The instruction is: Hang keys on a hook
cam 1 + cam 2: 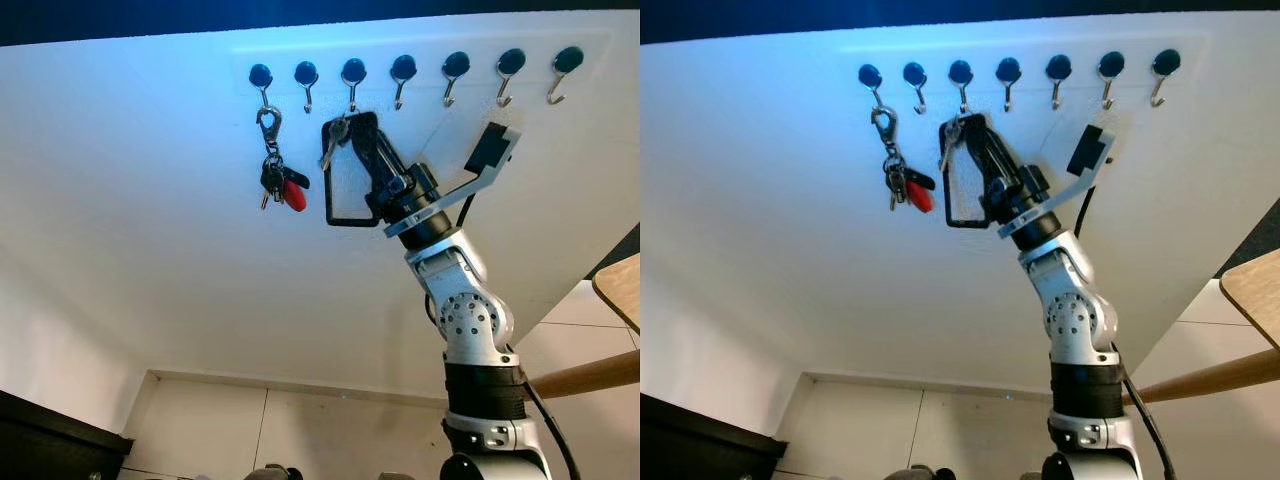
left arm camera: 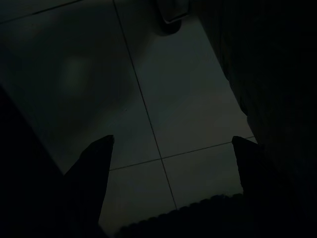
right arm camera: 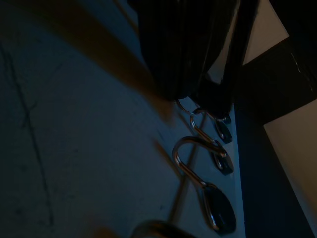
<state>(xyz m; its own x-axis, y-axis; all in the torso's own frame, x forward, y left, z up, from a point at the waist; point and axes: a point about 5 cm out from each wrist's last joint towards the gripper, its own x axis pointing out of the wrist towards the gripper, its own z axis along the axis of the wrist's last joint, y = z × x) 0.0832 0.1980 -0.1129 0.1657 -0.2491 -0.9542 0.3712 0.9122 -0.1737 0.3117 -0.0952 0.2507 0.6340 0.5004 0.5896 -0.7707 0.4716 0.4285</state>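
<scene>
A row of several metal hooks on dark round bases runs along the white wall (image 1: 150,200). My right gripper (image 1: 345,126) is raised to the wall just below the third hook from the left (image 1: 352,95) and is shut on a silver key (image 1: 334,135), which sticks out at the fingertips. In the right wrist view a key ring (image 3: 185,105) shows under the closed fingers, right beside the curved hooks (image 3: 190,148). My left gripper (image 2: 171,158) hangs open over a dark tiled floor.
A key bunch with a red tag (image 1: 282,185) hangs by a clip from the leftmost hook (image 1: 262,85). A wooden tabletop edge (image 1: 622,285) and a wooden leg (image 1: 590,375) stand at the right. Dark furniture (image 1: 50,440) sits at the lower left.
</scene>
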